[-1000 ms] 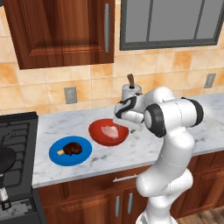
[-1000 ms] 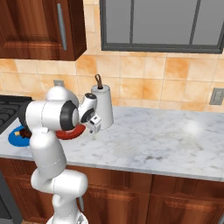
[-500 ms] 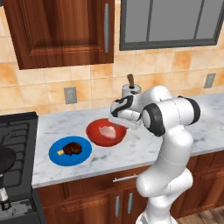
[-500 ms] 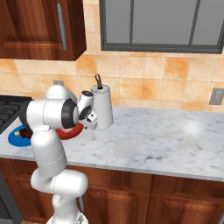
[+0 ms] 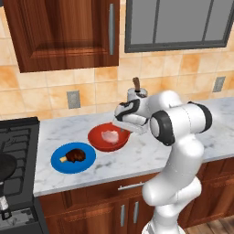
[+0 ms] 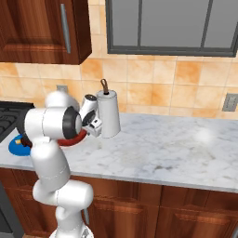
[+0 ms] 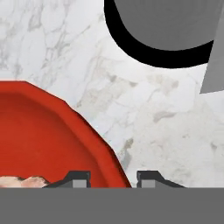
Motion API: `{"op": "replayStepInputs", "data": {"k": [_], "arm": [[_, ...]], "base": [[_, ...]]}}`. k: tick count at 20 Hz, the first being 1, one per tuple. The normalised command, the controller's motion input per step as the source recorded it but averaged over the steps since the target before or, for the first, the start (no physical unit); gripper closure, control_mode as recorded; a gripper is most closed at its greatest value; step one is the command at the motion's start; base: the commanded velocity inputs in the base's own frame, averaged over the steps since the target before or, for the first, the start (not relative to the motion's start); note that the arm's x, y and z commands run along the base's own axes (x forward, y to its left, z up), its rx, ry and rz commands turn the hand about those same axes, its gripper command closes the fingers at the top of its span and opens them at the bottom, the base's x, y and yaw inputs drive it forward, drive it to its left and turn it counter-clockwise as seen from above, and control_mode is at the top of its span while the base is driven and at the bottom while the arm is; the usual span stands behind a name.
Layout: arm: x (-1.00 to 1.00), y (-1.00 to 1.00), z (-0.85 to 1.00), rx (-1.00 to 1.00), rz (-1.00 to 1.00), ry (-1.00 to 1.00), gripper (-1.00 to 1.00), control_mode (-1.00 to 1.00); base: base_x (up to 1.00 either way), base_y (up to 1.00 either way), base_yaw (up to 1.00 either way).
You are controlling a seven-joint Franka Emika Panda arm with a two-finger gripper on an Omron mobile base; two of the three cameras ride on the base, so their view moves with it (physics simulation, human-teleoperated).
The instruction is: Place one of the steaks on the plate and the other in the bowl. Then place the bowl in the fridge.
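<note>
The red bowl (image 5: 98, 142) stands on the marble counter with the pale pink steak (image 5: 109, 135) lying in it. To its left the dark brown steak (image 5: 75, 155) rests on the blue plate (image 5: 61, 165). My gripper (image 5: 121, 129) reaches down at the bowl's right rim. In the hand view the bowl (image 7: 43, 140) has its rim between my gripper (image 7: 113, 177)'s two fingertips (image 7: 79, 178), one inside and one outside, with the pale steak (image 7: 22, 180) at the lower left. The bowl's rim (image 6: 80, 137) and the plate (image 6: 16, 148) peek out behind the arm. The fridge is out of view.
A pale grey canister (image 6: 109, 114) with a brown handle stands just behind the bowl, close to my hand; its dark base (image 7: 166, 30) looms near. The stove (image 5: 16, 151) with a black pan (image 5: 4, 167) lies to the left. Marble counter (image 6: 176, 148) stretches right.
The fingers are still apart, astride the bowl's right rim. The hand has moved left and risen a little. The bowl has shifted left with the pale steak in it; the plate and dark steak stay where they were.
</note>
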Motion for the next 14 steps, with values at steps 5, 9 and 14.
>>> {"op": "replayStepInputs", "data": {"k": [5, 9, 14], "arm": [[-0.47, 0.00, 0.71, 0.04, -0.05, -0.06, 1.00, -1.00], [-0.45, 0.00, 0.80, 0.05, -0.08, -0.07, 1.00, -1.00], [-0.59, -0.02, 0.84, 0.13, -0.16, 0.00, 1.00, -1.00]], "base": [[0.00, 0.00, 0.00], [0.00, 0.00, 0.00], [0.00, 0.00, 0.00]]}}
